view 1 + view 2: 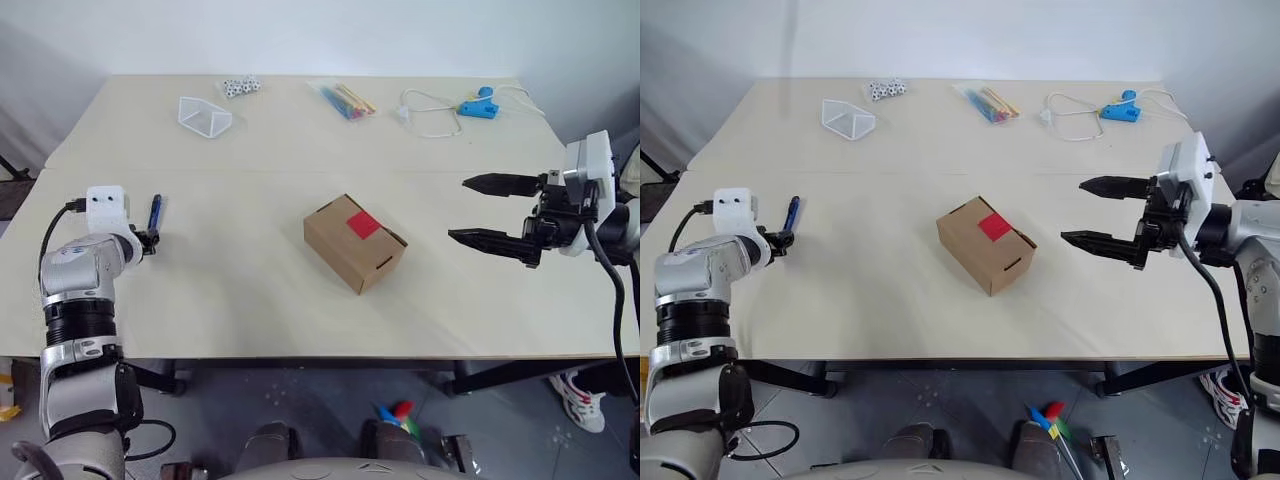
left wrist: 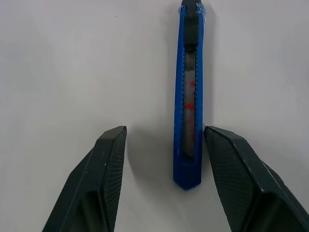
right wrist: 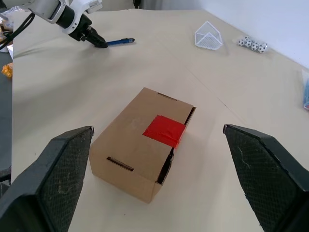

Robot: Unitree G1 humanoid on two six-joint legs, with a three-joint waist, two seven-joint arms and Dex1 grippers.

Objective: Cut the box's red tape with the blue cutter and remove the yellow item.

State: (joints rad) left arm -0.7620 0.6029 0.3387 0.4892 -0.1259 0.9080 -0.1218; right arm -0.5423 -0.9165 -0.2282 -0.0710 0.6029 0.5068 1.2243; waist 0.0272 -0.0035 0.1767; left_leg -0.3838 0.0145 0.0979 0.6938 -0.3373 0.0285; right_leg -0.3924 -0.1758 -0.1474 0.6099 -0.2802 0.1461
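Both my grippers stand open and empty. My left gripper (image 2: 164, 145) is spread partway, its fingers either side of the blue cutter (image 2: 189, 96), which lies flat on the table (image 1: 250, 300); the cutter seems just clear of one finger, though I cannot be sure. My right gripper (image 1: 480, 210) gapes wide, facing the box (image 1: 355, 242) from well apart. The red tape (image 3: 164, 131) sits unbroken across the box's top. A clear container (image 1: 205, 115), small balls (image 1: 240, 87), a bag of sticks (image 1: 343, 99) and a light-blue tool (image 1: 477, 105) line the far edge.
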